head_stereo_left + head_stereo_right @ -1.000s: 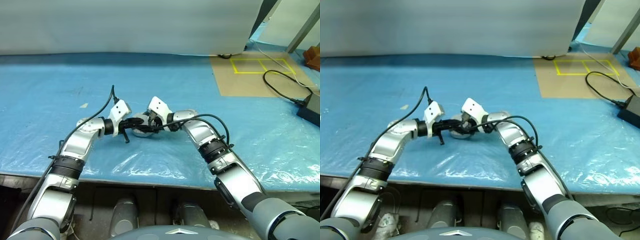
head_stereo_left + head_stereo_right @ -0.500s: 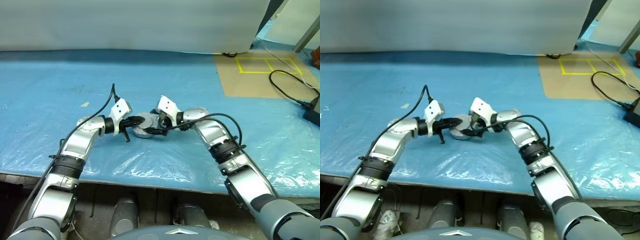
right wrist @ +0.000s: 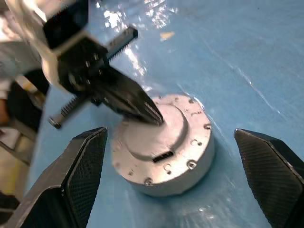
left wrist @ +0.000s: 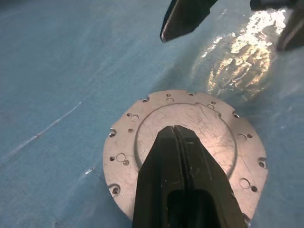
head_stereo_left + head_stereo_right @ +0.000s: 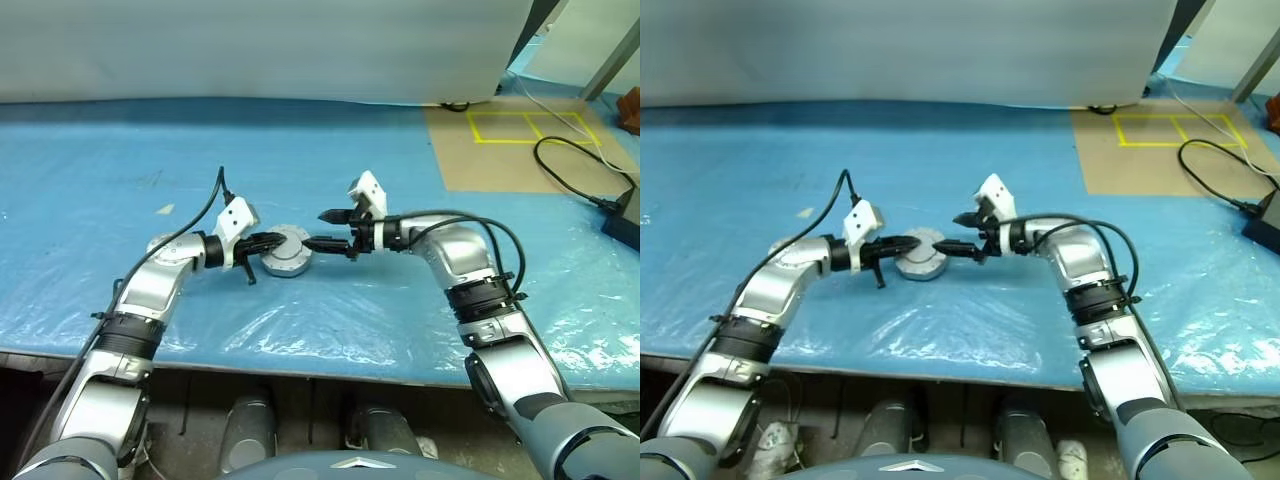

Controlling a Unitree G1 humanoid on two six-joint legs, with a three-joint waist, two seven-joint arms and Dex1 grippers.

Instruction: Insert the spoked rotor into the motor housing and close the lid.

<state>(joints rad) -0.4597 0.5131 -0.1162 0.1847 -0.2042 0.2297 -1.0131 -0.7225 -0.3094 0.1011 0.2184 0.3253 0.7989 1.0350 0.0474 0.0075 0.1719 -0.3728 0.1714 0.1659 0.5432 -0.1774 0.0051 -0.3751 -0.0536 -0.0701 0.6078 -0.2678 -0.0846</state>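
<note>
Blue plastic-covered surface (image 5: 420, 300), lid (image 4: 185, 142) seated on the motor housing (image 3: 164, 156).
My left pincer (image 5: 277, 238), shut, presses its tip on the lid, likely steadying it; my right pincer (image 5: 327, 229) hangs wide open just beside, gripping nothing.

The right gripper (image 5: 329, 230) has let go of the lid (image 5: 287, 243), fingers spread, and drawn back.

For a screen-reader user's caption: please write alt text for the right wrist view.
The lid sits closed on the housing on a blue sheet. The left gripper, jaws shut, has its tip on the lid's top. The right gripper's fingers, wide open, frame the housing without touching it.
</note>
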